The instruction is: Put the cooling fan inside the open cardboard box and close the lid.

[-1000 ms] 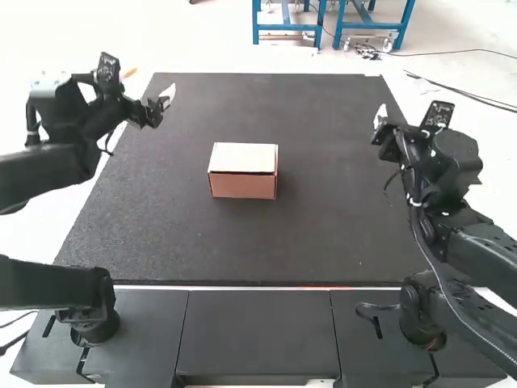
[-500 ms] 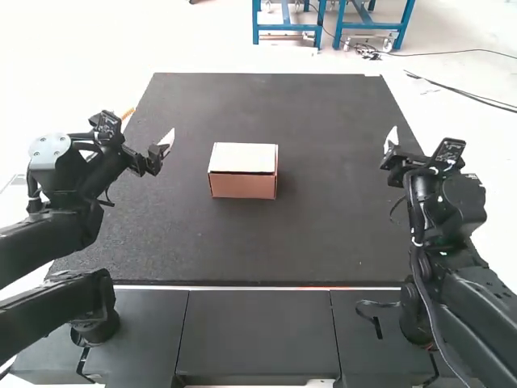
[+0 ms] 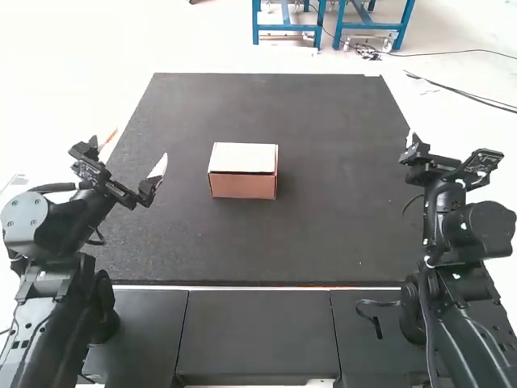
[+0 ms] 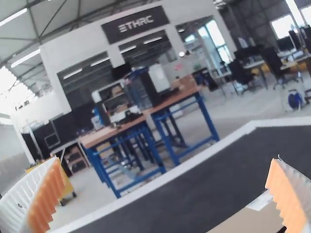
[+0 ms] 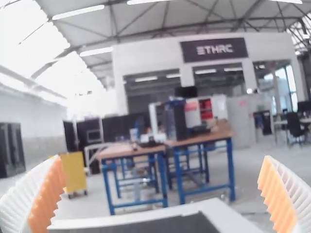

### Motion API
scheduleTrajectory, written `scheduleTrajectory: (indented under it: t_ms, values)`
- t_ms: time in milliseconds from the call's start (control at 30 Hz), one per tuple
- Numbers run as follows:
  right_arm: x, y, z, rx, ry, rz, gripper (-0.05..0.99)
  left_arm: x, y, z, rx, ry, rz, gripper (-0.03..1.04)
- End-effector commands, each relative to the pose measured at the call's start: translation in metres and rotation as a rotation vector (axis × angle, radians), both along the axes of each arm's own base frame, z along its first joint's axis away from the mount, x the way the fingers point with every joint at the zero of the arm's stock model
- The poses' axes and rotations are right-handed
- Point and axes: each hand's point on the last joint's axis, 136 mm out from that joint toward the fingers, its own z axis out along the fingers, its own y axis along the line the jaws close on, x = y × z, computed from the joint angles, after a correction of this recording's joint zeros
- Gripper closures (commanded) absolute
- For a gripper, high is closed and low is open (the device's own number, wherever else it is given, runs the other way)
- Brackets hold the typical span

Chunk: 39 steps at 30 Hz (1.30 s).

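Nearest to me, at the front of the table, the two arm bases stand on dark panels (image 3: pixel 258 323), one at each corner. The left arm is folded low over the near left corner of the black mat (image 3: pixel 339 202), its wrist tipped up and outward, and the left gripper (image 3: pixel 133 152) hangs in the air above the mat's left edge with its white ribbed fingers (image 4: pixel 34 194) spread wide and nothing between them. The right arm stands more upright at the near right side, elbow bent, and the right gripper (image 3: pixel 415 150) is raised just off the mat's right edge; its orange-padded fingers (image 5: pixel 279 194) are likewise far apart and bare. Both grippers are well apart from the cardboard box (image 3: pixel 242 170), which sits alone near the middle of the mat, somewhat left of centre, square to the edges with its lid lying flat and shut on top. The mat is a dark, grainy sheet covering most of the table, with pale floor around it. From the left wrist view the mat's white-trimmed far edge (image 4: pixel 160 179) runs slantwise, and beyond it stand workbenches with blue legs (image 4: pixel 146 131) and wooden tops. The right wrist view looks out level at the same kind of blue-legged bench (image 5: pixel 160 160), a yellow cart (image 5: pixel 75 172) beside it, and a bright hall with roof trusses overhead.
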Motion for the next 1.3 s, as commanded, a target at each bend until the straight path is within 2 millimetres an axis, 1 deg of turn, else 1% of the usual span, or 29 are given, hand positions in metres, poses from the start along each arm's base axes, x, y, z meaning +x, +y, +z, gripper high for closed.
scheduleTrajectory:
  t_ms: [0, 67, 133, 200, 267, 300, 333, 367, 400, 433, 500, 533, 567, 600, 633, 667, 700, 767, 867, 933, 1000, 1233, 1267]
  values:
    - [0.015, -0.022, -0.071, -0.019, 0.158, -0.129, 0.03, 0.014, 0.019, -0.026, 0.029, 0.093, 0.095, 0.04]
    - [0.015, -0.031, -0.077, -0.018, 0.184, -0.167, 0.02, 0.017, 0.03, -0.039, 0.03, 0.144, 0.143, 0.04]
    - [0.014, -0.037, -0.076, 0.011, 0.174, -0.181, 0.02, 0.02, 0.041, -0.046, 0.02, 0.178, 0.191, 0.03]
    - [0.013, -0.039, -0.075, 0.036, 0.161, -0.173, 0.02, 0.021, 0.05, -0.05, 0.011, 0.201, 0.224, 0.04]
    - [0.017, -0.029, -0.075, 0.044, 0.158, -0.105, 0.02, 0.021, 0.051, -0.063, 0.082, 0.227, 0.232, 0.04]
    - [0.019, -0.019, -0.075, 0.037, 0.158, -0.04, 0.02, 0.021, 0.055, -0.065, 0.118, 0.223, 0.252, 0.04]
    - [0.022, -0.006, -0.076, 0.027, 0.162, 0.038, 0.02, 0.022, 0.057, -0.066, 0.089, 0.238, 0.254, 0.04]
    - [0.023, 0.006, -0.076, 0.009, 0.164, 0.104, 0.02, 0.021, 0.058, -0.063, 0.054, 0.24, 0.256, 0.04]
    - [0.024, 0.012, -0.075, 0.002, 0.162, 0.143, 0.02, 0.021, 0.062, -0.058, 0.064, 0.216, 0.277, 0.04]
    - [0.024, 0.017, -0.078, 0.007, 0.172, 0.171, 0.02, 0.02, 0.063, -0.049, 0.081, 0.173, 0.286, 0.04]
    - [0.027, 0.029, -0.09, -0.017, 0.225, 0.236, 0.02, 0.018, 0.065, -0.036, 0.065, 0.121, 0.297, 0.04]
    - [0.029, 0.029, -0.096, -0.014, 0.251, 0.238, 0.02, 0.019, 0.066, -0.036, -0.023, 0.156, 0.281, 0.04]
    - [0.03, 0.03, -0.105, -0.013, 0.286, 0.24, 0.02, 0.02, 0.067, -0.043, -0.122, 0.219, 0.258, 0.04]
    - [0.032, 0.03, -0.116, -0.029, 0.332, 0.236, 0.02, 0.022, 0.07, -0.056, -0.186, 0.287, 0.267, 0.04]
    - [0.033, 0.029, -0.124, -0.035, 0.366, 0.232, 0.02, 0.025, 0.081, -0.069, -0.224, 0.339, 0.327, 0.04]
    - [0.033, 0.029, -0.128, -0.024, 0.382, 0.235, 0.02, 0.025, 0.092, -0.08, -0.249, 0.383, 0.391, 0.04]
    - [0.034, 0.029, -0.134, -0.016, 0.407, 0.235, 0.02, 0.025, 0.093, -0.089, -0.235, 0.412, 0.405, 0.04]
    - [0.034, 0.029, -0.149, -0.009, 0.467, 0.233, 0.02, 0.025, 0.098, -0.089, -0.229, 0.41, 0.433, 0.04]
    - [0.032, 0.03, -0.178, -0.018, 0.588, 0.238, 0.02, 0.025, 0.098, -0.091, -0.209, 0.412, 0.436, 0.04]
    - [0.031, 0.029, -0.186, -0.042, 0.62, 0.232, 0.02, 0.025, 0.096, -0.09, -0.207, 0.41, 0.429, 0.04]
    - [0.028, 0.027, -0.202, -0.057, 0.685, 0.217, 0.02, 0.025, 0.096, -0.09, -0.211, 0.41, 0.426, 0.04]
    - [0.028, 0.027, -0.203, -0.08, 0.694, 0.212, 0.02, 0.025, 0.097, -0.09, -0.213, 0.41, 0.431, 0.04]
    - [0.027, 0.027, -0.207, -0.072, 0.707, 0.213, 0.02, 0.025, 0.097, -0.09, -0.213, 0.41, 0.431, 0.04]
